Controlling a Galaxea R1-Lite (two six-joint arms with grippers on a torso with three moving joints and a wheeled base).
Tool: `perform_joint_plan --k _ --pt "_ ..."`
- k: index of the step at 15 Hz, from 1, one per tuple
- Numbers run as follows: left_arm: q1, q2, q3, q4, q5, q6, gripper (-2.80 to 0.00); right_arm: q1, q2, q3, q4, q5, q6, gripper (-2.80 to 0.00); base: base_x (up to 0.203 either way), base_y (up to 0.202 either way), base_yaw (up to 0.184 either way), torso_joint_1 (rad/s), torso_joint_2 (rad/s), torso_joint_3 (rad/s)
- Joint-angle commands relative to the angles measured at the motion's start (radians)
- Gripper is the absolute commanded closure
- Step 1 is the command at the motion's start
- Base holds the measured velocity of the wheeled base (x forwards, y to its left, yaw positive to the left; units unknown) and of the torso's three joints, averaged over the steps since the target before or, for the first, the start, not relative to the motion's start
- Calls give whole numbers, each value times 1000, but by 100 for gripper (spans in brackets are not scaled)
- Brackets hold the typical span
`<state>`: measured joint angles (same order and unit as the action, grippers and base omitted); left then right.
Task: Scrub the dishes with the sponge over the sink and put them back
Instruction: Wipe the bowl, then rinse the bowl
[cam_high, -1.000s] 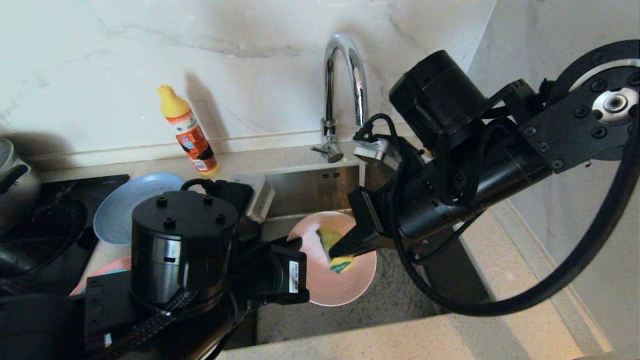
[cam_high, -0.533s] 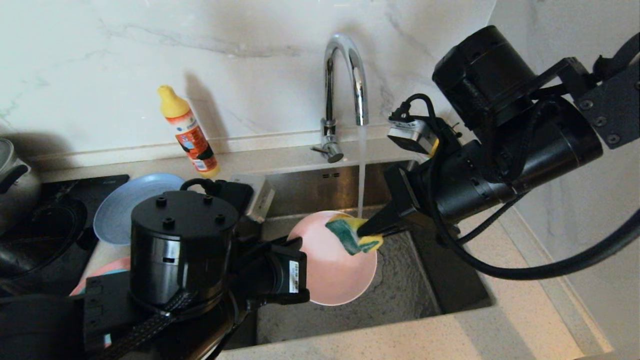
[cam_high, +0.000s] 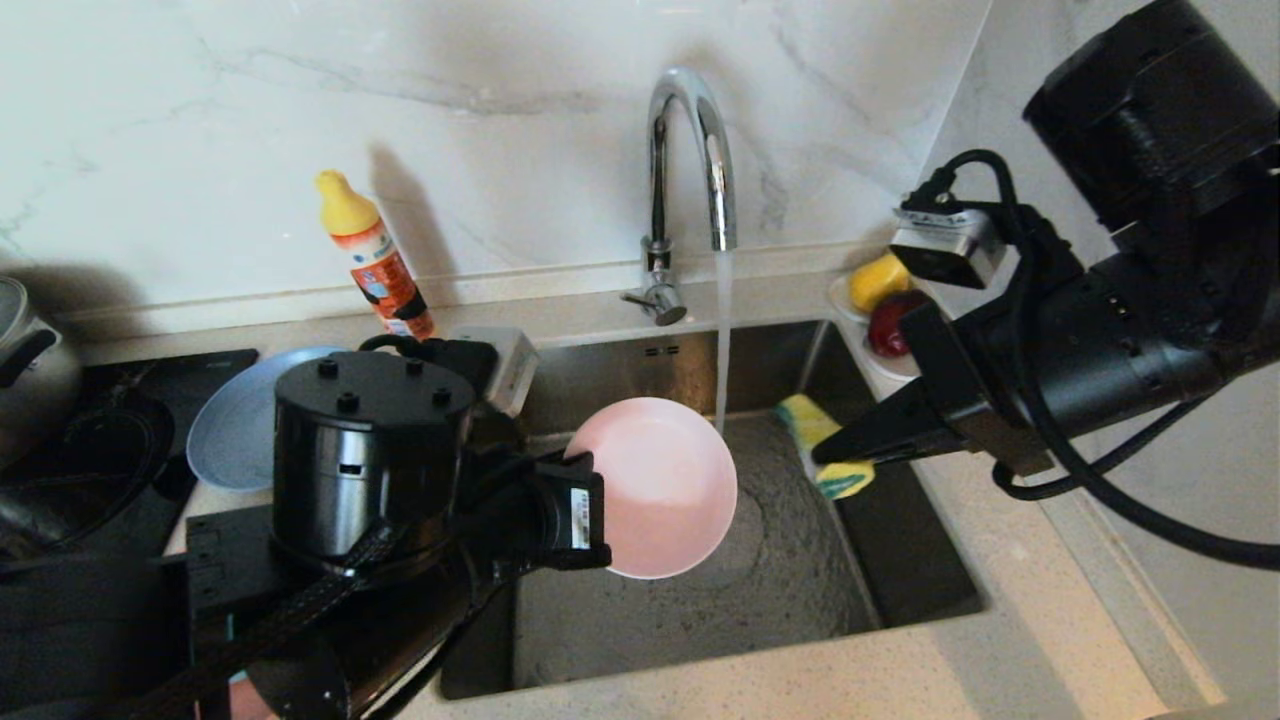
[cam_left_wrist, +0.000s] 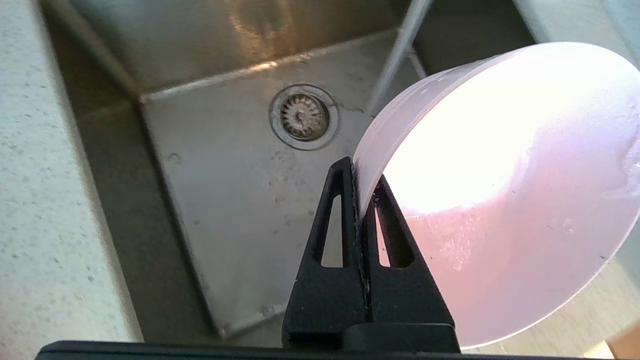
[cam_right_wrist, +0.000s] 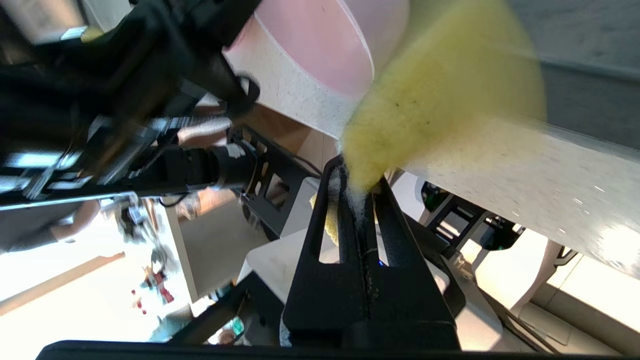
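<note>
Your right claw (cam_high: 822, 458), clamped on the sponge (cam_high: 822, 447), has pulled off the pink bowl (cam_high: 655, 485) toward the sink's (cam_high: 780, 600) right wall; your left claw (cam_left_wrist: 361, 196) still pinches the bowl's rim beside the running stream; scrubbing looks finished, rinsing next.

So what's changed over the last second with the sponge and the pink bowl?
The right gripper pulled the yellow-and-green sponge off the small pale pink bowl and swung it out to the right side of the steel sink. The chrome tap now runs, its stream falling just beside the bowl. The left gripper shifted the bowl slightly. Both jaws stayed shut on their loads.
</note>
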<state>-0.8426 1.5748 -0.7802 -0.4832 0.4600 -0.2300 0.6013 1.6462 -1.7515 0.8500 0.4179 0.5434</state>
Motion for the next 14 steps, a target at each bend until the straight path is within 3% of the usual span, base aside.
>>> perform_joint_plan --k 1,7,10,12,14 --pt "44 67 -46 5 0 -4 0 -41 -76 -1 24 4 1 0 0 0 0 0 0 0" --pt "141 244 -305 177 -57 -108 0 -148 -201 90 75 32 -1 0 0 0 0 0 0 0" --pt "176 335 -472 306 -74 -201 0 -203 -252 144 70 99 -2 0 0 0 0 0 0 0" --pt "191 380 -534 369 -150 -251 0 -207 -273 172 69 110 -3 0 0 0 0 0 0 0" --pt "194 422 -579 375 -171 -257 0 -208 -292 188 71 110 -3 0 0 0 0 0 0 0"
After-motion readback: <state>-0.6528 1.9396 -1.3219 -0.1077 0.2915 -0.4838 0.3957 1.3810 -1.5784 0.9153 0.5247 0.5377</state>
